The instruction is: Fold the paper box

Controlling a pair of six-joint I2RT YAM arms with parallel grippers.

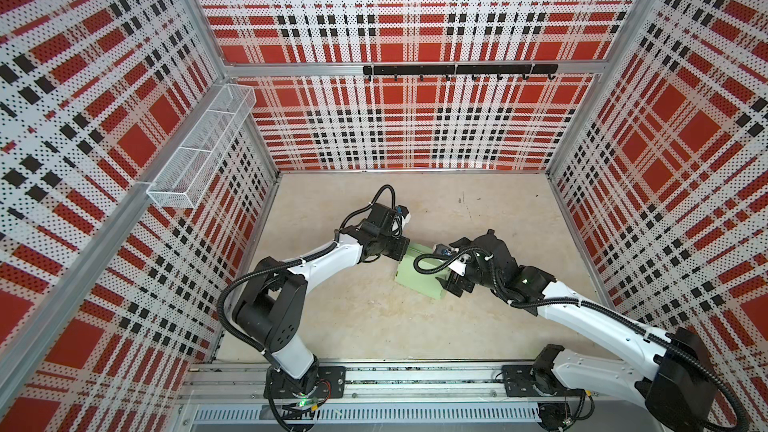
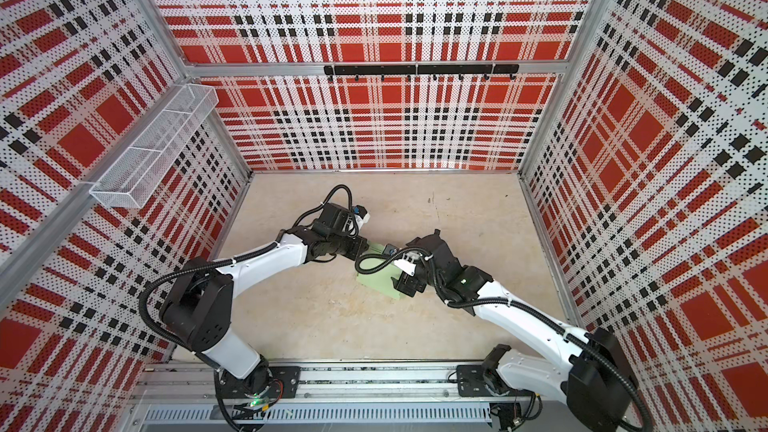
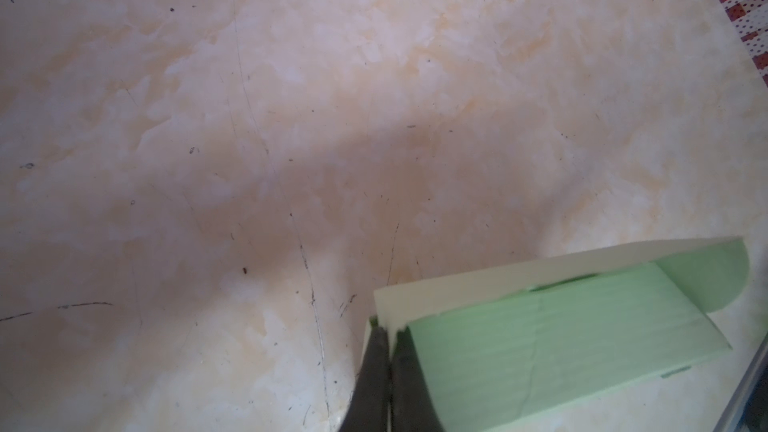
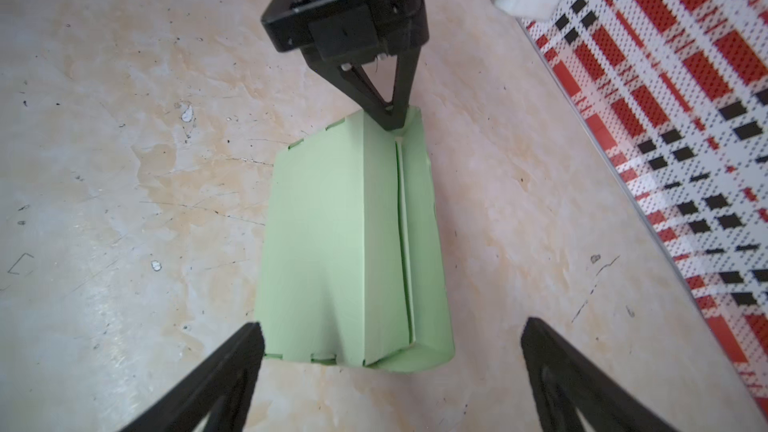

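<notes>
At mid-table, between the two arms, the box [image 1: 417, 280] [image 2: 376, 280] is held partly folded above the table [image 1: 374, 326], its long axis running from one gripper to the other. The left gripper [image 4: 392, 120] [image 3: 390, 334] is closed on the box's far end. In the left wrist view its tips pinch the corner of a pale upright flap [image 3: 540, 280], whose other end carries a rounded tab [image 3: 706, 280]. The right gripper [image 4: 392, 328] [image 1: 451, 284] is spread wide at the near end, one of its fingers [image 4: 232, 367] just beside the box's corner, though whether it touches I cannot tell, and the other well apart from the box. In the right wrist view a lengthwise seam [image 4: 401, 243] splits the top between a broad panel and a narrower flap that curves down over the long edge, and small slots mark both short edges. Bare table stretches wide toward the back wall [image 1: 415, 139] and toward the front rail [image 1: 415, 376]. The back wall stands off from the box's curved side, with a strip of bare table between.
</notes>
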